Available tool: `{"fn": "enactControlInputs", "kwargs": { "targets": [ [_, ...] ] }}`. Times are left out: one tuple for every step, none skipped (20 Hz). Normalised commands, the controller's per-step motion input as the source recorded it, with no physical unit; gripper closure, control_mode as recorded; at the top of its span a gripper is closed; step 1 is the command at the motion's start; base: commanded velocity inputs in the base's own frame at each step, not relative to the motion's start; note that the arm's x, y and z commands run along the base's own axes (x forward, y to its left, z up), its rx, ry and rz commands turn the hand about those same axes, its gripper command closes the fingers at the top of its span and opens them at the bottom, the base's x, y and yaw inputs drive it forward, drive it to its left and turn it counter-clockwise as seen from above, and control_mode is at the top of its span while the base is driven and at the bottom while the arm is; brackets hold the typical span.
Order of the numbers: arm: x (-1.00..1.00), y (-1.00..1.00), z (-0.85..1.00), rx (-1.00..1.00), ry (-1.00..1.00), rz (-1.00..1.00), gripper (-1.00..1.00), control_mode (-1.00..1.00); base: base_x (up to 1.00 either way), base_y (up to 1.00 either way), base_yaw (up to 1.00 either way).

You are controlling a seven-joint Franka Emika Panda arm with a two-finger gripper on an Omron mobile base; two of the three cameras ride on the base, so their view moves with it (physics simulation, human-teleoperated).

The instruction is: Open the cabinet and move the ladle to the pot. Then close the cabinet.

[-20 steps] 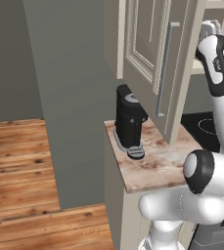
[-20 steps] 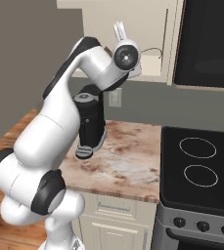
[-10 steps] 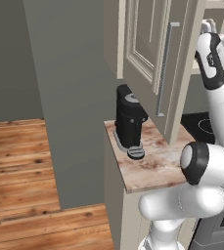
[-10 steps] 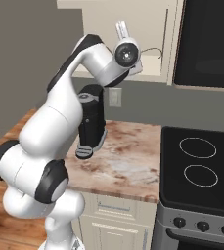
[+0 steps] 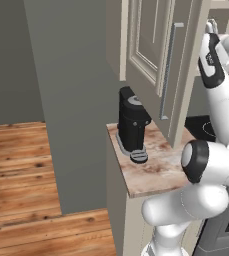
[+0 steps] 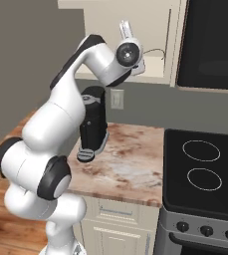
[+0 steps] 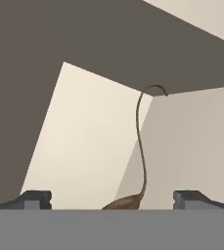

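Note:
The cabinet [image 6: 153,35] stands open, its door [image 5: 153,55] with the silver bar handle [image 5: 167,75] swung out over the counter. Inside stands the ladle [image 7: 142,146], a thin brown handle with a hooked top, its bowl low between my fingertips. The hooked handle [image 6: 157,51] also shows just right of my wrist [image 6: 129,53], which is raised to the cabinet opening. My gripper [image 7: 112,201] is open with its fingertips [image 7: 35,199] wide apart, facing the ladle without touching it. The pot is out of view.
A black coffee machine [image 6: 93,124] stands on the marbled counter [image 6: 130,172] below the cabinet. To the right are the black stove [image 6: 200,164] with two bare burners and a black microwave [image 6: 210,45] above it. A grey wall [image 5: 71,75] and wooden floor [image 5: 21,170] lie to the left.
My wrist has risen a little toward the cabinet opening. The jaws have stayed open and the ladle has not moved.

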Motion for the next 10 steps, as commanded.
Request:
{"fn": "enactControlInputs", "kwargs": {
  "targets": [
    [0.19,0.0,0.0,0.0,0.0,-0.04,-1.0,-1.0,0.0,0.0,0.0],
    [0.15,0.0,0.0,0.0,0.0,-0.04,-1.0,-1.0,0.0,0.0,0.0],
    [0.19,0.0,0.0,0.0,0.0,-0.04,-1.0,-1.0,0.0,0.0,0.0],
    [0.18,0.0,0.0,0.0,0.0,-0.04,-1.0,-1.0,0.0,0.0,0.0],
    [0.21,-0.01,0.0,0.0,0.0,-0.04,-1.0,-1.0,0.0,0.0,0.0],
    [0.2,-0.02,0.0,0.0,0.0,-0.04,-1.0,-1.0,0.0,0.0,0.0],
    [0.19,-0.04,0.0,0.0,0.0,-0.04,-1.0,-1.0,0.0,0.0,0.0],
    [0.19,0.0,0.0,0.0,0.0,-0.03,-1.0,-1.0,0.0,0.0,0.0],
    [0.21,0.0,0.0,0.0,0.0,-0.03,-1.0,-1.0,0.0,0.0,0.0],
    [0.24,0.0,0.0,0.0,0.0,-0.02,-1.0,-1.0,0.0,0.0,0.0]
  ]
}}
